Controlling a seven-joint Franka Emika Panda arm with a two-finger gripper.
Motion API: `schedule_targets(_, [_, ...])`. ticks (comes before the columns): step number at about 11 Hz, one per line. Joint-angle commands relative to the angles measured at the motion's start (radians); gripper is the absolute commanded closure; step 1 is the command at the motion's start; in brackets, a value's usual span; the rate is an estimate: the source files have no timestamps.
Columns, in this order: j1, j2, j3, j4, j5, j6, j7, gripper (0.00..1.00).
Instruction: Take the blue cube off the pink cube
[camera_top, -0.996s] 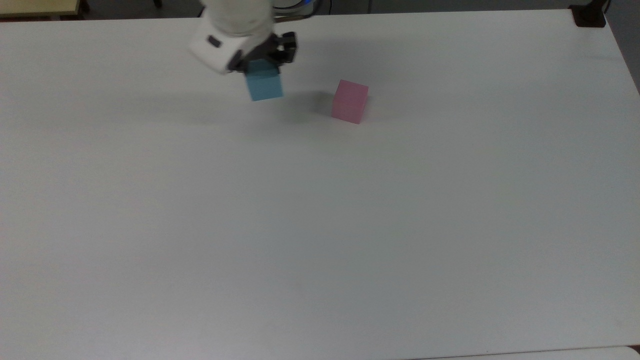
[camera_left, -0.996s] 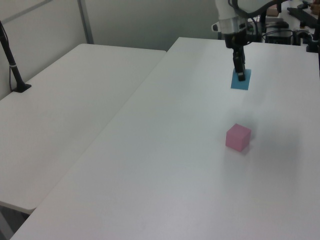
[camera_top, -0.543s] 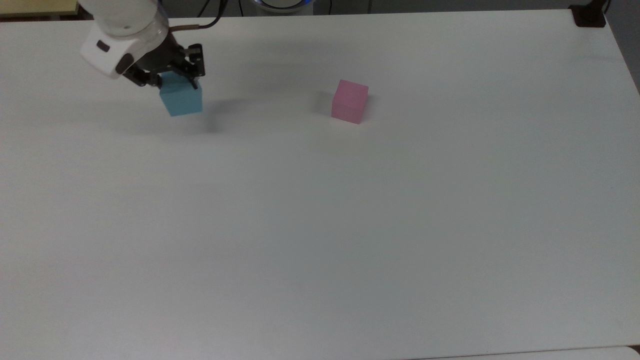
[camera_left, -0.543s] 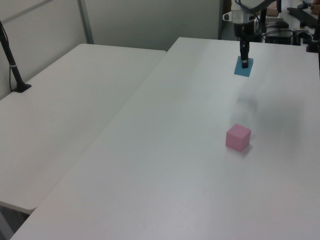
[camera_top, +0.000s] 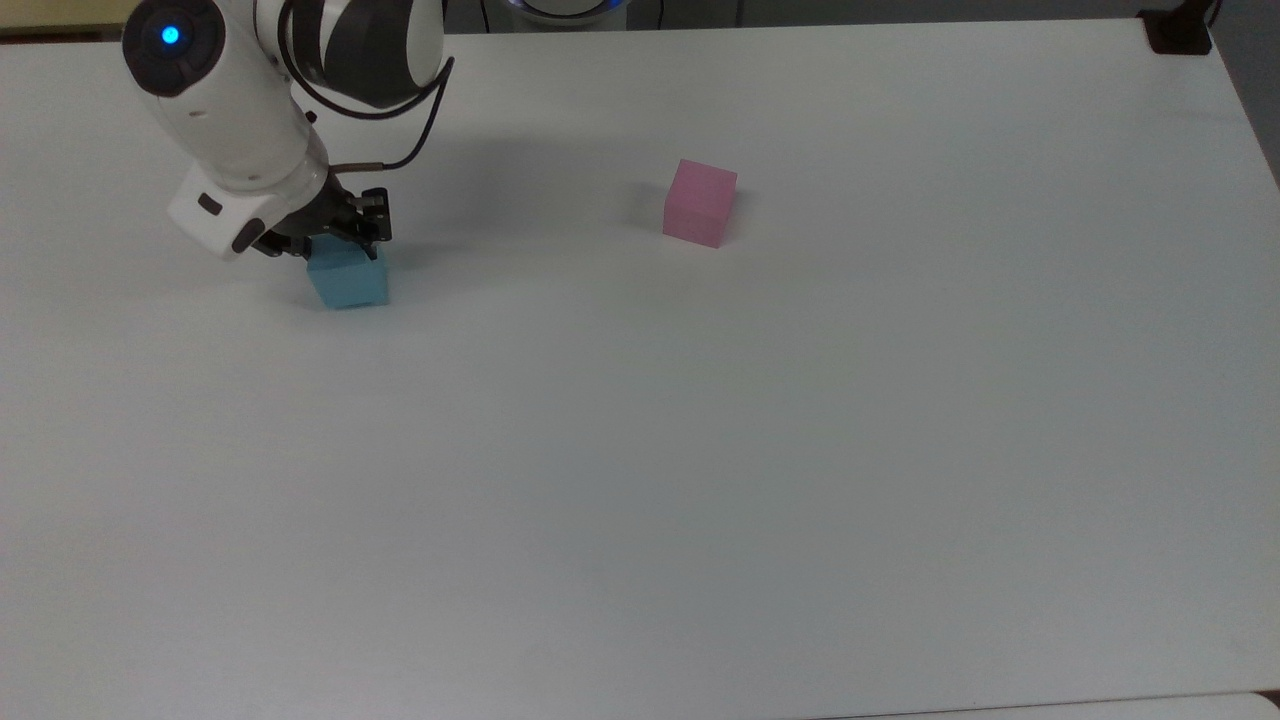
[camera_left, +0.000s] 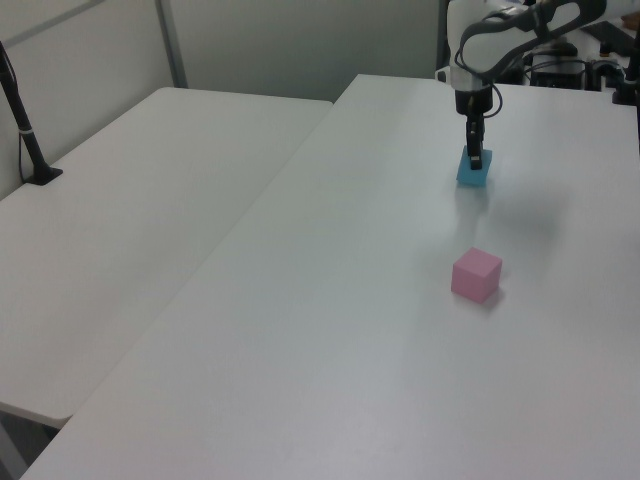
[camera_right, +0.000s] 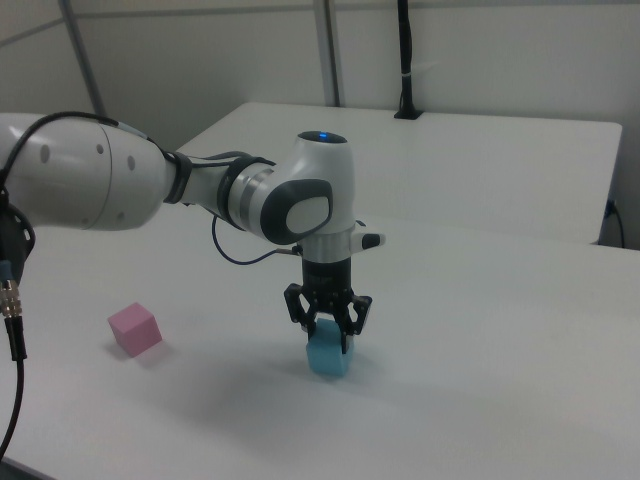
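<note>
Clamping the blue cube (camera_right: 328, 356) on the table (camera_top: 700, 450), the hand (camera_right: 329, 338) stands well apart from the pink cube (camera_right: 134, 329)

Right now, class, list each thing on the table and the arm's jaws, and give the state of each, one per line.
blue cube: tilted on the table, apart from the other cube, gripped at its top.
pink cube: alone on the table, nothing on it, untouched.
gripper: pointing down, jaws shut on the blue cube.
table: bears both cubes.
</note>
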Motion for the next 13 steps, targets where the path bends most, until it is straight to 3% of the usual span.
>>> schedule_targets(1, [0.007, -0.004, -0.008, 0.0, -0.024, 0.01, 0.004, 0.0])
schedule_targets(4, [0.001, -0.032, -0.011, 0.001, -0.022, 0.0, 0.064, 0.0])
schedule_targets(8, [0.004, -0.222, -0.013, 0.006, 0.014, -0.092, 0.278, 0.0])
schedule_targets(11, [0.065, -0.34, -0.013, 0.073, 0.013, -0.289, 0.501, 0.0])
schedule_targets(13, [0.113, -0.408, -0.028, 0.124, 0.017, -0.415, 0.547, 0.0])
